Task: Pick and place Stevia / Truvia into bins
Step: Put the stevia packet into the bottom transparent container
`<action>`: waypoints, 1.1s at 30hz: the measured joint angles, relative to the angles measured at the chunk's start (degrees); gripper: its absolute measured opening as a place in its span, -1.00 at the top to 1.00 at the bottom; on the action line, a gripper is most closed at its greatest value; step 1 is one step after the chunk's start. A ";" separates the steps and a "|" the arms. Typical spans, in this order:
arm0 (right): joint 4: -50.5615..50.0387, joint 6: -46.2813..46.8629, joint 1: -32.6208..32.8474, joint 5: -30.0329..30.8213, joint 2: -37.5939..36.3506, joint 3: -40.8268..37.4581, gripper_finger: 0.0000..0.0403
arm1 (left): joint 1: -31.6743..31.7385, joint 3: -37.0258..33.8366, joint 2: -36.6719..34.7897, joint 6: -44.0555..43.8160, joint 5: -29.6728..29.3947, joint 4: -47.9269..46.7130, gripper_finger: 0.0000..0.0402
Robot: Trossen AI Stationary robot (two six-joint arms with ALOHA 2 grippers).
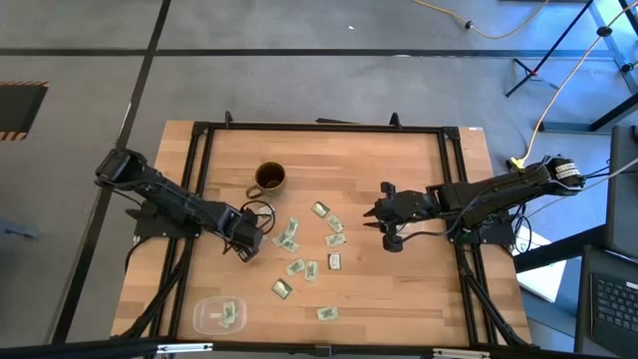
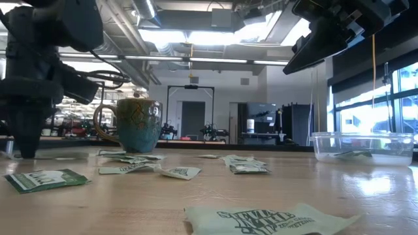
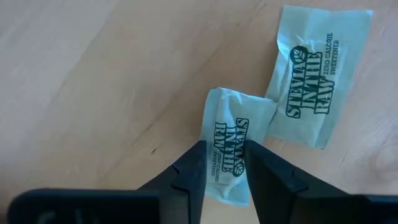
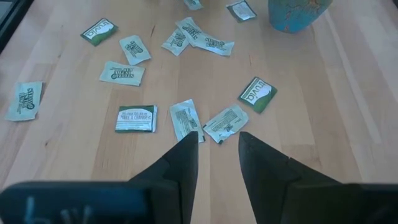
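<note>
The left end effector is down at the table, its two dark fingers set narrowly either side of a pale green Stevia sachet that lies flat on the wood. The paper sits between the tips, but I cannot tell whether they are pinching it or only straddling it; it looks like the start of a pick. A second sachet lies just beside the first, its corner touching or overlapping it, so a careless grip could drag both.

From above, this end effector is just below the brown mug, at the left edge of the scatter. Nearer the front edge sits the one clear bin I can see, with a couple of sachets already in it; its spot near the left arm makes for a short carry.

Out across the middle, the remaining sachets lie loose on the table, green-and-white ones among the pale ones.

Farther off, the right end effector hangs above the table beside the scatter, fingers parted and empty, apparently waiting over bare wood with sachets ahead of it.
</note>
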 joint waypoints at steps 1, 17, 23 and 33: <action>-0.01 -0.02 -0.01 0.00 0.00 0.00 0.41 | 0.00 0.01 0.15 0.00 0.06 0.03 0.53; -0.10 -0.14 0.01 0.00 0.00 0.00 0.41 | -0.08 5.87 0.39 3.91 1.40 -6.26 0.78; -0.67 0.03 -0.01 0.00 0.00 0.00 0.41 | -1.20 9.85 0.32 3.55 1.86 -9.13 0.81; -0.90 0.05 0.01 0.00 0.00 0.00 0.41 | -12.22 17.33 0.29 -5.78 6.09 -9.14 0.83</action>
